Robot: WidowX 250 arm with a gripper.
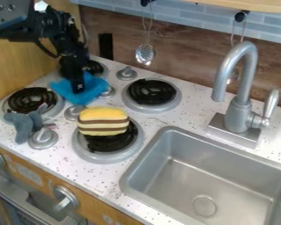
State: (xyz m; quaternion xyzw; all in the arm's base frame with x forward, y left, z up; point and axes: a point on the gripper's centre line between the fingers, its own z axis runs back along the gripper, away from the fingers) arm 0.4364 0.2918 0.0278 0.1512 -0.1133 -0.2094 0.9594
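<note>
The arm [52, 26] is cut off by the upper left edge, and the back left burner [95, 67] is partly hidden by the hand [77, 89] and the blue cloth [95, 88]. The middle of the cloth is also covered by the hand, and the right side of the sink [187, 132] is cut off. The cloth is crumpled on the counter [152, 121] between the left burners, its wider spread running roughly left to right and one corner pointed toward the near edge. The hand is pointed down and set against the cloth; whether it is spread or pressed together, or whether any cloth is pinched, cannot be told. Nearby, a yellow-and-brown striped toy [103, 121] is seen on the front burner [107, 154], and a grey-blue soft toy [23, 125] beside a knob [43, 137].
</note>
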